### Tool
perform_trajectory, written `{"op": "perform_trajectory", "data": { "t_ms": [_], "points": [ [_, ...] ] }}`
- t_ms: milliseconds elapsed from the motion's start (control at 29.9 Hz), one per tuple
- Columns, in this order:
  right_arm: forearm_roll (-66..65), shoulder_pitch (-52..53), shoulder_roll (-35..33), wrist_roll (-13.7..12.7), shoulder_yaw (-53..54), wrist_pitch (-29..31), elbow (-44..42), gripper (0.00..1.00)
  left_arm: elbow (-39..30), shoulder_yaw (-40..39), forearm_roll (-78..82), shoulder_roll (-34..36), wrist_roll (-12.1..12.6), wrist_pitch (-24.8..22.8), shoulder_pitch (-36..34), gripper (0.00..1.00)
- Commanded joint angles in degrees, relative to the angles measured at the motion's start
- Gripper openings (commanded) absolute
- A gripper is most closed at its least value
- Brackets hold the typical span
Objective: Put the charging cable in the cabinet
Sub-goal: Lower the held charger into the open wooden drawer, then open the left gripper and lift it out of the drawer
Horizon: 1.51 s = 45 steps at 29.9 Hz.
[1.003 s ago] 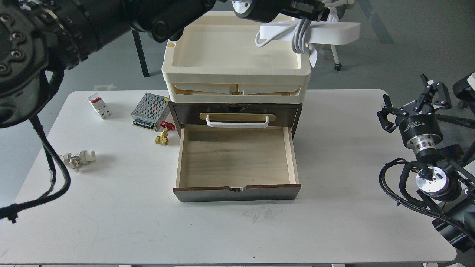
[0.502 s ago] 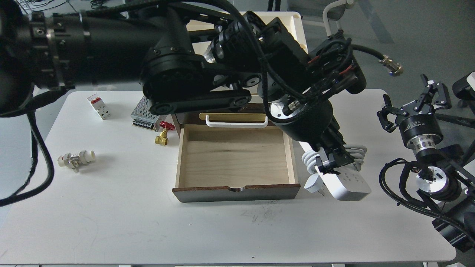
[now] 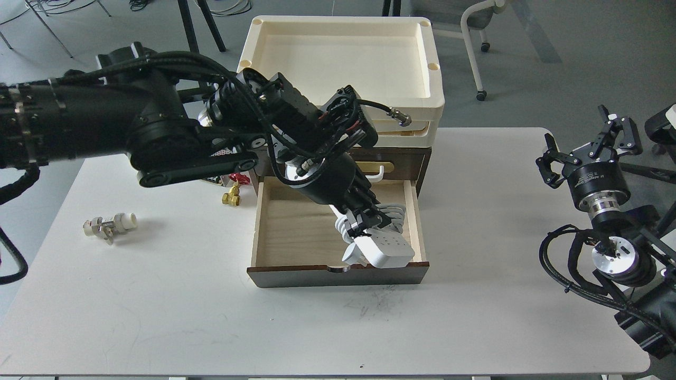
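The charging cable (image 3: 383, 245), a white power strip with its cord coiled around the middle, is held above the right front part of the open drawer (image 3: 296, 232) of the dark brown cabinet (image 3: 406, 161). My left gripper (image 3: 364, 220) is above the drawer and is shut on the coiled middle of the strip. The strip's plug end hangs above the drawer's front wall. My right gripper (image 3: 586, 145) is open and empty, off the table's right edge.
Cream plastic trays (image 3: 338, 105) are stacked on the cabinet. A brass valve with red handle (image 3: 232, 192) lies left of the drawer. A small white plug fitting (image 3: 108, 224) lies at the table's left. My left arm hides the metal power supply box.
My left gripper carried the power strip from high above the trays down to the right of the drawer, then leftward to over the drawer. The right arm has not moved.
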Motion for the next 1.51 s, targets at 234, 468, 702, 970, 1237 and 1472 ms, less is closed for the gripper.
{"op": "perform_trajectory", "data": {
  "t_ms": [234,468,702,970,1237,1472],
  "points": [
    [0.00,0.00,0.00,-0.09,0.00,0.00,0.05,1.00,0.75,-0.32,2.69,1.25,-0.01,0.00,8.23,0.03],
    [0.00,0.00,0.00,0.00,0.00,0.00,-0.04,1.00,3.73,-4.10,4.46,1.96,-0.01,0.00,10.52,0.04],
    [0.00,0.00,0.00,0.00,0.00,0.00,0.05,1.00,9.09,-4.19,4.55,1.43,-0.01,1.80,13.68,0.06],
    [0.00,0.00,0.00,0.00,0.00,0.00,0.14,1.00,13.05,-4.28,4.55,0.73,-0.01,5.23,16.32,0.11],
    [-0.09,0.00,0.00,-0.09,0.00,0.00,0.05,1.00,13.14,-4.28,4.20,0.03,-0.01,6.82,17.11,0.52],
    [-0.09,0.00,0.00,0.00,-0.09,0.00,0.05,1.00,10.16,-11.63,0.18,1.16,-0.01,6.03,17.46,0.83]
  ]
}}
